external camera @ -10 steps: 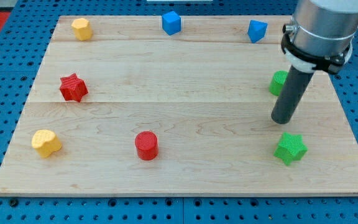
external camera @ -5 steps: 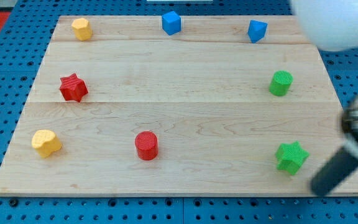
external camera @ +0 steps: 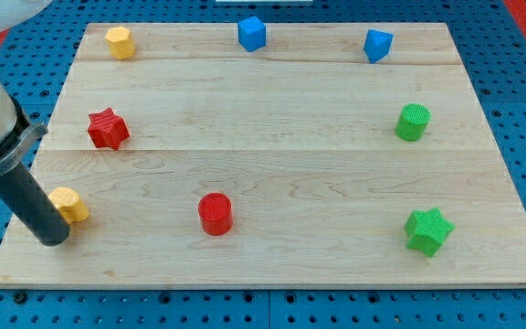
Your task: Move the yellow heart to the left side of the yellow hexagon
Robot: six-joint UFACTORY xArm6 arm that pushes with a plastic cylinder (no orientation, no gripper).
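Note:
The yellow heart (external camera: 71, 205) lies near the board's bottom left, partly hidden by my rod. My tip (external camera: 51, 238) rests on the board just left of and below the heart, touching or nearly touching it. The yellow hexagon (external camera: 120, 42) sits at the top left of the board, far above the heart.
A red star (external camera: 108, 128) lies at the left between the heart and the hexagon. A red cylinder (external camera: 215, 213) is at the bottom middle. Blue blocks (external camera: 252, 33) (external camera: 378, 45) sit along the top edge. A green cylinder (external camera: 413, 122) and a green star (external camera: 427, 229) are at the right.
The arm swept from the board's right side, past the bottom right corner, over to the bottom left beside the yellow heart. The green star has moved slightly toward the bottom edge.

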